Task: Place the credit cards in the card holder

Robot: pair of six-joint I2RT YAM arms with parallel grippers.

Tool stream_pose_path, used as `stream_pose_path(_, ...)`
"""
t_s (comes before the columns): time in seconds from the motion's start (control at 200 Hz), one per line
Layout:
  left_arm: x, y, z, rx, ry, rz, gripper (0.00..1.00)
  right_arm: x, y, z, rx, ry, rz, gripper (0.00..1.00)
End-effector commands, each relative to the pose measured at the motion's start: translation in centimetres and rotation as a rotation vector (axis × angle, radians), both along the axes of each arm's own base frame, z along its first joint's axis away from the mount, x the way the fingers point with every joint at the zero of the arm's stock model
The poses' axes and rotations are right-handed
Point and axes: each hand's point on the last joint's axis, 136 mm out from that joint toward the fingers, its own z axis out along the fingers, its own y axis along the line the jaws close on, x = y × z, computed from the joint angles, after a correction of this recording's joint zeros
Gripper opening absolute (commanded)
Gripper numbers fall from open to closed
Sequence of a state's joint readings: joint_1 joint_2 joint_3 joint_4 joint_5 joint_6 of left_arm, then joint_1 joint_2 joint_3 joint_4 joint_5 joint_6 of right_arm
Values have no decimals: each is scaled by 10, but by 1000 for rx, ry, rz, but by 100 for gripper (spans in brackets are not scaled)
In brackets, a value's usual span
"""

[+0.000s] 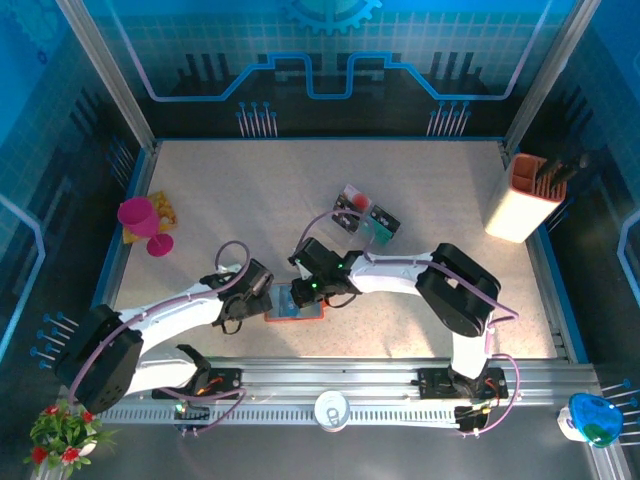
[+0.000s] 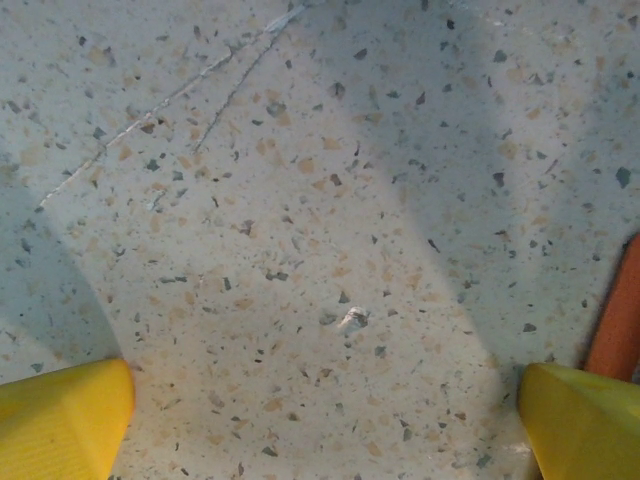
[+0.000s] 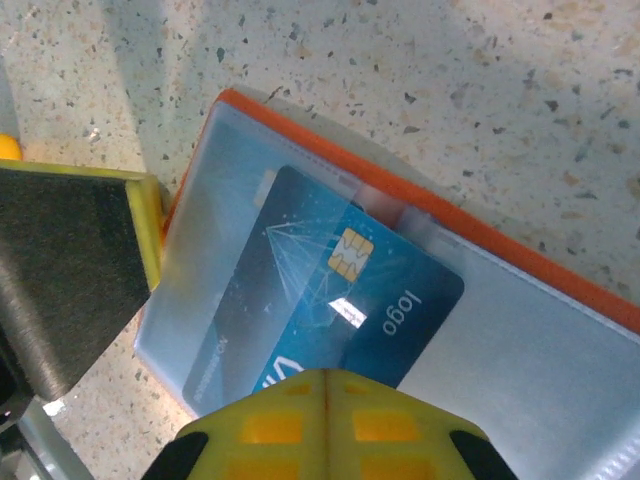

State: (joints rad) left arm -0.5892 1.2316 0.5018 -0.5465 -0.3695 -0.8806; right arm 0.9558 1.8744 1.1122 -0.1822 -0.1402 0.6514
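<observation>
1. The step in hand looks like seating one card. The right hand [image 3: 325, 400] has its yellow fingers pressed together at the near edge of a teal credit card [image 3: 330, 300] with a gold chip. I cannot tell whether the card's edge is nipped between them.
2. The card lies slanted on the open card holder [image 3: 500, 245], an orange-rimmed wallet with clear sleeves, directly ahead of that hand's fingertips. Its far corner seems to sit under a sleeve, while the near part lies outside.
3. The left hand [image 2: 320, 420] is spread wide and holds nothing. It is low over bare counter, with the holder's orange edge just beside its right fingertip.
4. The next move probably calls for a straight push away from the right hand, with the card squared to the sleeve's mouth. The left hand is placed to steady the holder if it slides.
5. Two more cards wait behind and to one side of the right hand, well apart from the holder. One has a red patch [image 1: 350, 203] and one is dark teal [image 1: 384, 223].
6. The counter [image 1: 250, 190] is pale speckled stone with fine scratches.
7. Blue panels with circuit-like lines and metal posts enclose it.
8. A pink goblet [image 1: 140, 220] stands far off the left hand's outer side. A white block with an orange top [image 1: 522, 200] stands far beyond the right arm.
</observation>
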Motion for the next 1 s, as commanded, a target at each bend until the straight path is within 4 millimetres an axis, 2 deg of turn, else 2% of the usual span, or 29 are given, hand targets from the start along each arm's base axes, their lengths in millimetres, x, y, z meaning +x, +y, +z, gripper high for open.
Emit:
stream_pose_path(0.0, 3, -9, -5, -34, 17, -21, 99, -8, 7, -7, -30, 24, 52, 5)
stream_pose_path(0.345, 6, -13, -7, -48, 14, -28, 99, -13, 30, -12, -19, 66, 107, 4)
stream_pose_path(0.44, 6, -14, -7, -55, 12, -29, 99, -13, 37, 0, 17, 59, 125, 4)
stream_pose_path(0.555, 8, -16, -4, -63, 4, -35, 99, -9, 37, 31, 74, 5, 128, 6)
stream_pose_path(0.665, 10, -16, 5, -71, -21, -43, 99, -4, 20, 56, 81, -57, 92, 11)
stream_pose_path(0.75, 13, -15, 18, -69, -50, -52, 99, 1, -3, 65, 61, -94, 49, 23)
stream_pose_path(0.885, 20, -15, 41, -75, -115, -68, 99, 5, -44, 60, -9, -128, -28, 42)
stream_pose_path(0.991, 25, -18, 57, -92, -153, -83, 99, 7, -71, 51, -76, -152, -75, 53)
